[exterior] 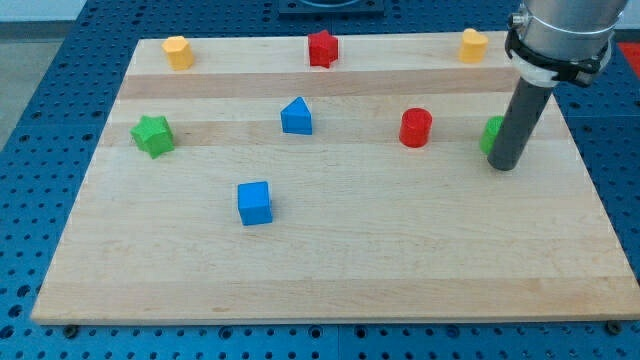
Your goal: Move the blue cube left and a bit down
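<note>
**Blue cube waits low on the board; my tip stands far off at the right**

Nearest the view's bottom sits the blue cube (255,202), alone on the wooden board (330,280), left of centre, with bare wood at its 9 and 8 o'clock where it is meant to go. Nothing touches it.

To push it well, I judge the tip should come round to the cube's 2 o'clock side, set against the face there, and press toward 8 o'clock, mostly leftward, keeping the contact centred so the cube slides and does not spin off.

One row farther back lie the green star (152,135) at the left, the blue wedge-like block (296,117) at the cube's 1 o'clock, the red cylinder (415,128), and a green block (491,134) half hidden behind the rod. My tip (505,166) rests on the board just beside that green block, well apart from the cube, at its 3 o'clock.

Farthest back stand a yellow block (178,52), a red star (322,48) and another yellow block (473,45).

The rod hangs nearly upright, leaning slightly, from the grey wrist at top right. There are no jaws to open or close; it only pushes.
</note>
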Controlling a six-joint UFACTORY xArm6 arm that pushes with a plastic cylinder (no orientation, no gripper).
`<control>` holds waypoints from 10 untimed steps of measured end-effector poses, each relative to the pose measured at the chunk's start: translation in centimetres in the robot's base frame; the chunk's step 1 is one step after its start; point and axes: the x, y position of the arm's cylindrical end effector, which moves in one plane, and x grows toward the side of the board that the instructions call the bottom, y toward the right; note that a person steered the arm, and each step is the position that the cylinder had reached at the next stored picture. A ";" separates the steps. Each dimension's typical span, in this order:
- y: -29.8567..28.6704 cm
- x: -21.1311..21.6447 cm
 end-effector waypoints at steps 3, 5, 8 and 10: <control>0.0 -0.9; -1.3 1.0; -13.5 2.8; -23.3 4.0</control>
